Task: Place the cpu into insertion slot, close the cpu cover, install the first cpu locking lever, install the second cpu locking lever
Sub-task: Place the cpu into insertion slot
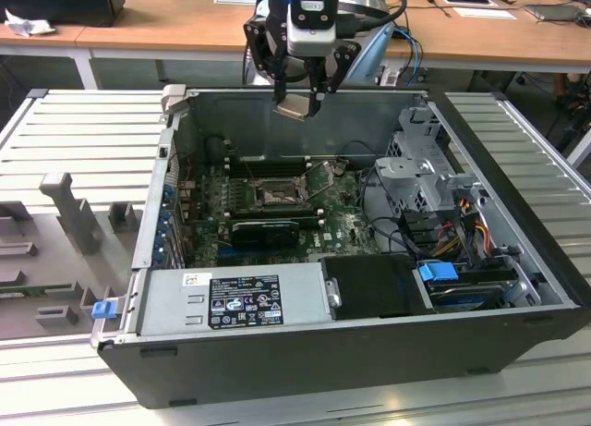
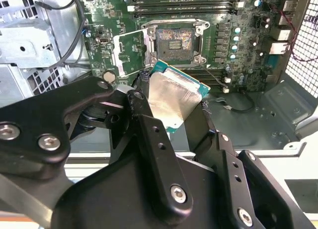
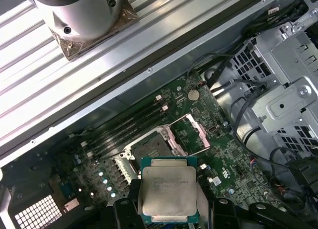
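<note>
Gripper point(image 1: 298, 99) holding cpu point(image 3: 169, 190) (printed face), above case point(image 1: 369, 345)

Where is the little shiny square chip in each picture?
Exterior view: chip in the tool, above the computer case.
Second wrist view: chip, tilted, near the socket.
First wrist view: chip, near the socket.
Shared landmark: the square socket.

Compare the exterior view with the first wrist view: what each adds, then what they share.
Exterior view adds the grey power supply, the blue latch and the wooden desk behind. First wrist view adds the coin cell and the cpu face-on. Both share the pincer shut on the cpu, clear of the open insertion slot, cpu cover raised.
</note>
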Available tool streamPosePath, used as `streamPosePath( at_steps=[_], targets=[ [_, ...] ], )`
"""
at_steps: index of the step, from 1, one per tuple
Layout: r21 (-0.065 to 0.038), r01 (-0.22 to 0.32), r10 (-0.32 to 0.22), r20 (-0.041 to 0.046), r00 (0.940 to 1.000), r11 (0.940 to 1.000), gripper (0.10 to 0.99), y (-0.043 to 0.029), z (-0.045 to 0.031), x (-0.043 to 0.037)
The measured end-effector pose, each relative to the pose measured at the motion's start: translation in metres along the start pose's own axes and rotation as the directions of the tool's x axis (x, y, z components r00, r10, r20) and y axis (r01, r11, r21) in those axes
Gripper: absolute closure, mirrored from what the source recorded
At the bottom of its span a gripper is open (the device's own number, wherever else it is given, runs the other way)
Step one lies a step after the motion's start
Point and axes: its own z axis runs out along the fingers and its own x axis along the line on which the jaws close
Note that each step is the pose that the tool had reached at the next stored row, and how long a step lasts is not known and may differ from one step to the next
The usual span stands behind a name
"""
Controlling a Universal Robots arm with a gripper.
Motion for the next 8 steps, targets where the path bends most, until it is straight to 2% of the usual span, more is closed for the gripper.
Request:
streamPosePath(
  at_steps=[8],
  targets=[
    [-0.001, -0.034, 0.034, 0.0030, 0.9994, 0.9994, 0.561, 0.0000, 0.0000, 0.0000]
  ],
)
